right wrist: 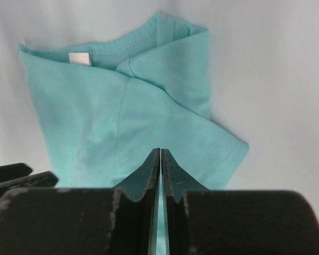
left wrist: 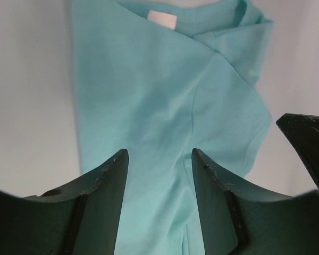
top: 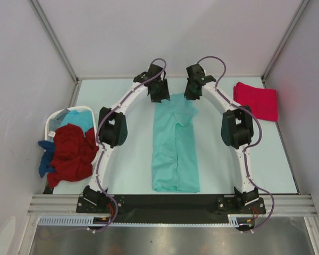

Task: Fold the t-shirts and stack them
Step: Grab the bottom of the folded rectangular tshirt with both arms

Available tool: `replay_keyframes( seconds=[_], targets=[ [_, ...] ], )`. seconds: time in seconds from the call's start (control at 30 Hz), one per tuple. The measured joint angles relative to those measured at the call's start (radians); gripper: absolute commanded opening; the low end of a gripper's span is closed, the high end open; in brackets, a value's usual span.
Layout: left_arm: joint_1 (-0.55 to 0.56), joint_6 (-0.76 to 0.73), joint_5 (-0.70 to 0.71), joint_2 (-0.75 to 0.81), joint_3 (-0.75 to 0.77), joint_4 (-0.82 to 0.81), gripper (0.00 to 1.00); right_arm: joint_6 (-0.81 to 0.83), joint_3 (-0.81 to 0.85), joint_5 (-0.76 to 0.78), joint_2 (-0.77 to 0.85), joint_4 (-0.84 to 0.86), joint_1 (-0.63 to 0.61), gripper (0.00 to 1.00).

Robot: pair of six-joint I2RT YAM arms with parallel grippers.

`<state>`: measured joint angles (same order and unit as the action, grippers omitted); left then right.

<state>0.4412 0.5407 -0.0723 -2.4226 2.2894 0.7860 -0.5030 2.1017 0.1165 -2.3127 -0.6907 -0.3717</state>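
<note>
On the desk (top: 130,164) the light teal t-shirt (top: 175,149) lies as a long folded strip between my arms, collar at the far end; a white laundry basket (top: 50,122) spilling a dark red t-shirt (top: 73,154) sits at the left edge, a folded pinkish-red t-shirt (top: 256,100) far right. My left hand (left wrist: 159,154) hangs over the collar end, fingers apart; my right hand (right wrist: 160,152), beside it, has fingers pressed together

From above, far collar end of the teal t-shirt (top: 175,154) partly hidden under the left hand (top: 160,94) and right hand (top: 191,91). In the left wrist view, cut off at top and bottom edges, lower part behind the fingers (left wrist: 103,202). Neck label (right wrist: 79,58) too small to read. Basket (top: 52,123) mostly buried under the dark red t-shirt (top: 72,154); blue t-shirt (top: 44,164) only partly showing.
</note>
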Motion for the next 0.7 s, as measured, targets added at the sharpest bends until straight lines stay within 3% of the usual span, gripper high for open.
replay_keyframes(
  seconds=[0.37, 0.7],
  targets=[
    [0.008, 0.000, -0.066, -0.134, 0.019, -0.019, 0.56, 0.000, -0.076, 0.003, 0.025, 0.002, -0.001, 0.08],
    [-0.034, 0.001, -0.100, -0.158, 0.053, -0.037, 0.56, 0.005, -0.075, 0.002, 0.037, 0.002, -0.005, 0.09]
  ],
)
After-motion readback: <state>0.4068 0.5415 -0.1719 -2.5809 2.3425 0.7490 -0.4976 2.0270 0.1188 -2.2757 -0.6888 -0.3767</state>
